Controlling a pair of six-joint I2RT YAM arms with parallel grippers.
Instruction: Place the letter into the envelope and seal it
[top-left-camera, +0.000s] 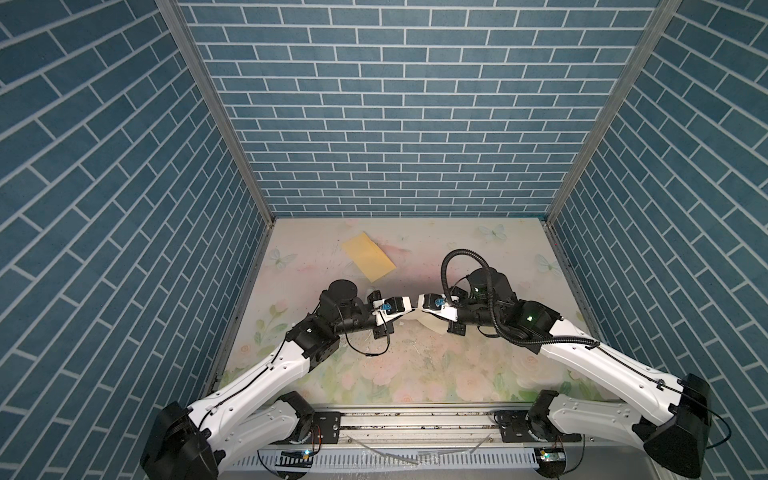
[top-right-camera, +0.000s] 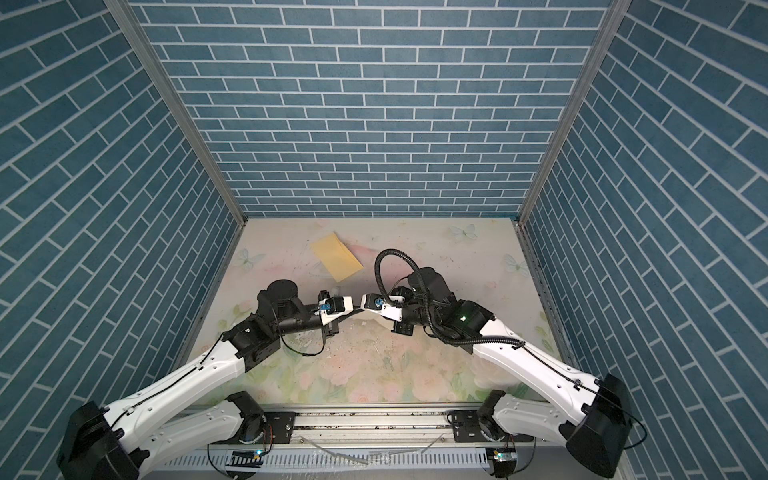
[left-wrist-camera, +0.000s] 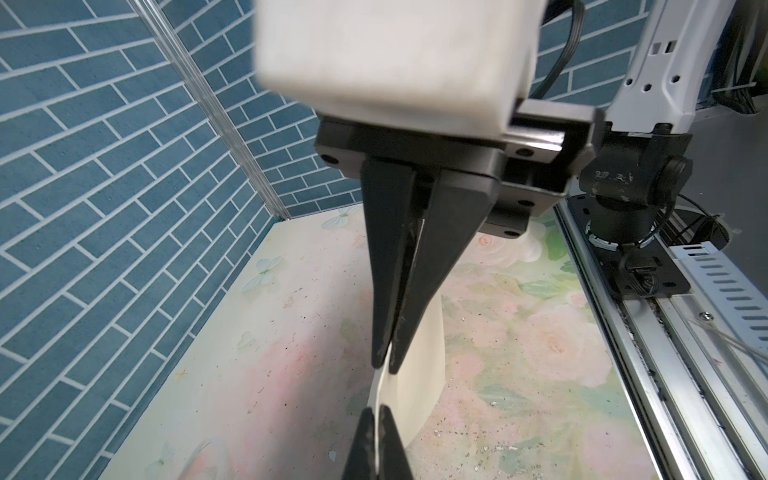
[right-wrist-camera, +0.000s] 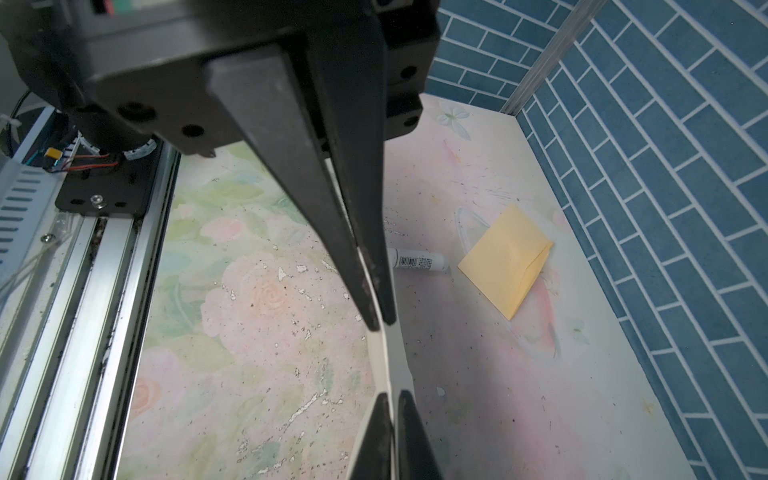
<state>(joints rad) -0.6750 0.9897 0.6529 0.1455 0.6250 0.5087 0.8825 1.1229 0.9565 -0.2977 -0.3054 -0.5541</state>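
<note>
The envelope (left-wrist-camera: 419, 353) is a pale beige sheet held edge-on above the floral table, bowed between my two grippers. My left gripper (left-wrist-camera: 376, 409) is shut on one end and my right gripper (right-wrist-camera: 395, 394) on the other, tips almost meeting. In both top views the two grippers, left (top-left-camera: 412, 311) and right (top-left-camera: 419, 309), face each other at mid-table, with a bit of the envelope (top-left-camera: 432, 326) showing under the right one. The yellow letter (top-left-camera: 368, 259) (right-wrist-camera: 507, 259) lies flat farther back, left of centre, away from both grippers.
A white glue stick (right-wrist-camera: 419, 262) lies on the table between the grippers and the letter. Blue brick-pattern walls (top-left-camera: 395, 124) close in the back and both sides. A metal rail (top-left-camera: 415, 419) runs along the front edge by the arm bases.
</note>
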